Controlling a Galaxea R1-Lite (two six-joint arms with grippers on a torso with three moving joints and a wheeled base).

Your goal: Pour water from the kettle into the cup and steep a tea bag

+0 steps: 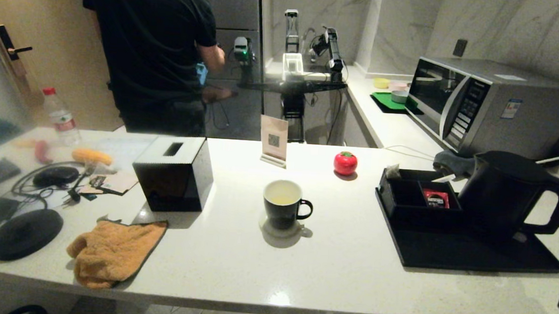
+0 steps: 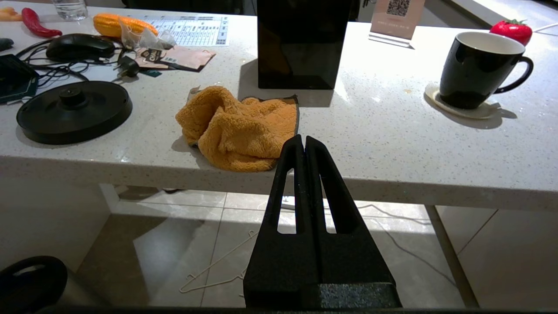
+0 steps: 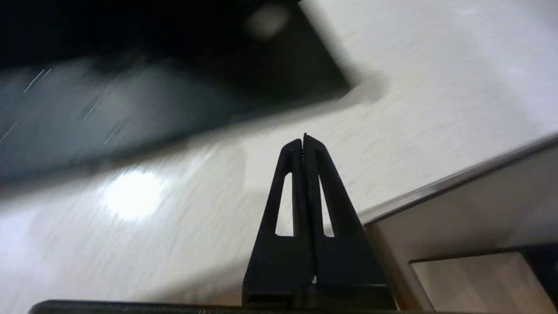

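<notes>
Here the cup, black outside, holds pale yellowish water.

qr code on the small card stand, other print too small to read

Stone-look counter, dark plastics, soft cloth

The counter is pale speckled stone with a polished sheen that mirrors the lamps. The kettle looks like matt black plastic, as does the tray beneath it. The cup is glossy glazed ceramic, black outside, white inside. The tissue box has shiny black sides that reflect light. The orange cloth is nubby terry towelling. The microwave shows brushed metal panels. The left gripper and right gripper are grainy matt black plastic.
</notes>
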